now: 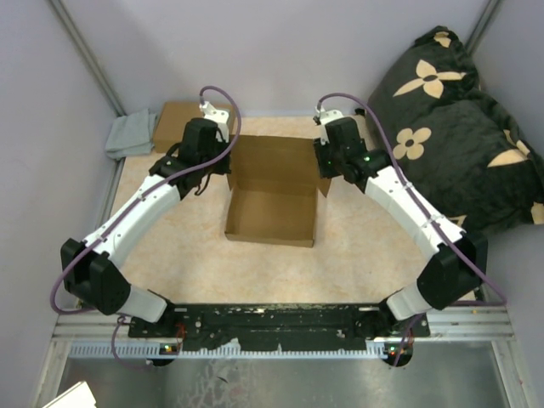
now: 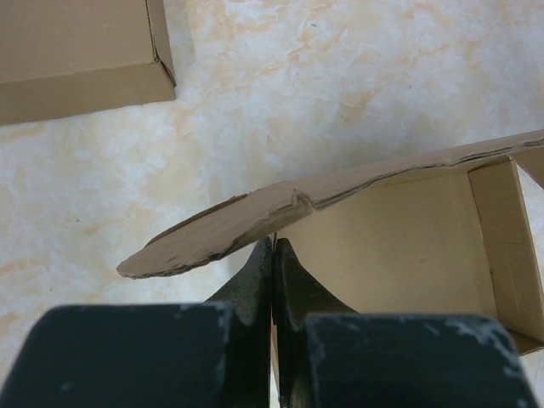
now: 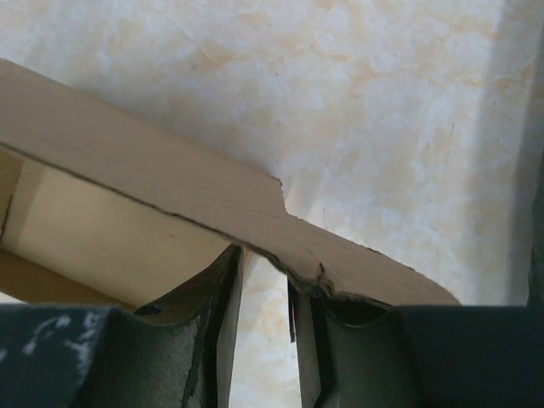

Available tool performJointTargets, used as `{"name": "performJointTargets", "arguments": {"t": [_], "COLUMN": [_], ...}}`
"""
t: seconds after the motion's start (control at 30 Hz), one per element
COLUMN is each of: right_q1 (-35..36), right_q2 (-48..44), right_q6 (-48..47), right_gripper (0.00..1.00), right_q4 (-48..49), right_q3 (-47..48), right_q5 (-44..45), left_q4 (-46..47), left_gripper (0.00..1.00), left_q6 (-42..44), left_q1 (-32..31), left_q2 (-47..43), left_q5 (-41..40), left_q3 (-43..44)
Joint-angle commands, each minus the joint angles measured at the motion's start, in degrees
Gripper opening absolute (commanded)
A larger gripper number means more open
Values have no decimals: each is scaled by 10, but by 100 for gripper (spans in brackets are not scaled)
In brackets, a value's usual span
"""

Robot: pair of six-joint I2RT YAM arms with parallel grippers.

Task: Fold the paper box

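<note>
The paper box (image 1: 272, 200) lies open in the middle of the table, a shallow brown tray with its lid panel standing up at the back. My left gripper (image 1: 223, 167) is at the lid's left edge. In the left wrist view this gripper (image 2: 274, 244) is shut, with a thin sliver of cardboard between its fingers and a curved side flap (image 2: 204, 234) across the tips. My right gripper (image 1: 326, 167) is at the lid's right edge. In the right wrist view it (image 3: 265, 268) stands open, table showing through the gap, and the torn flap edge (image 3: 340, 263) rests over its tips.
A smooth brown carton (image 1: 178, 119) sits at the back left, also in the left wrist view (image 2: 76, 51), next to a grey cloth (image 1: 129, 134). A black flower-patterned cushion (image 1: 450, 127) fills the right side. Grey walls close in the table.
</note>
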Motion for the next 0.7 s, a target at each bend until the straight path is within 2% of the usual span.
{"name": "performJointTargets", "arguments": {"t": [0.0,0.17,0.43,0.67], "right_q1": [2,2,2,2], "right_q2": [26,52,47,55], "right_q6": [0,10,59,88], "right_gripper": [27,15,13,13], "right_q4": [-58,-77,-42,-1], "right_q3": [41,58,67,62], "right_q5": [13,22,-48,-40], "left_q4": [6,7,28,60], "left_gripper": [0,0,0,0], "left_q6": [-10,-16,-44,-62], "left_q1": [1,1,1,1], "left_q2": [-5,-13,-29,-32], "left_q5": [11,18,55,82], "left_q3": [19,13,-6,-26]}}
